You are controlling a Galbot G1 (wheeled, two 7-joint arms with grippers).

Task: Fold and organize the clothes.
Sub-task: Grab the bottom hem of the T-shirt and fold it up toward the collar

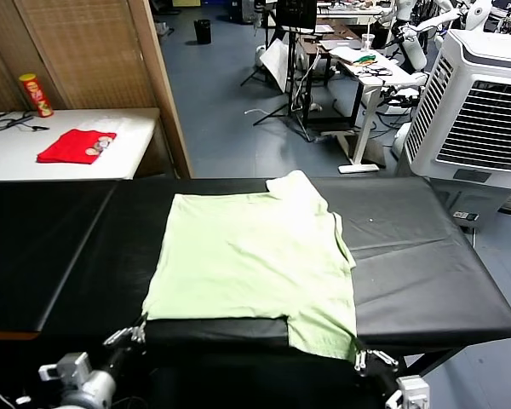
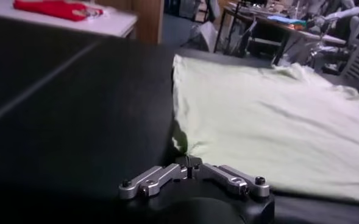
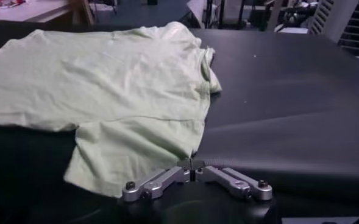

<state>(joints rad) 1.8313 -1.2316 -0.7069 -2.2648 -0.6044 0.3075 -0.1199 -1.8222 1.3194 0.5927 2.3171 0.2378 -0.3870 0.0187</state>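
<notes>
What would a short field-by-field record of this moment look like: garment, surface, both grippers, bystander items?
garment: pale green shirt, unfolded, lying flat, one flap hanging over the near edge on the robot's right
surface: black padded table
left gripper: shut on the shirt's near left corner
right gripper: shut on the near right corner, at the hanging flap
side table: white table beyond, to the left
bystander items: red garment and a tall can on the white table
</notes>
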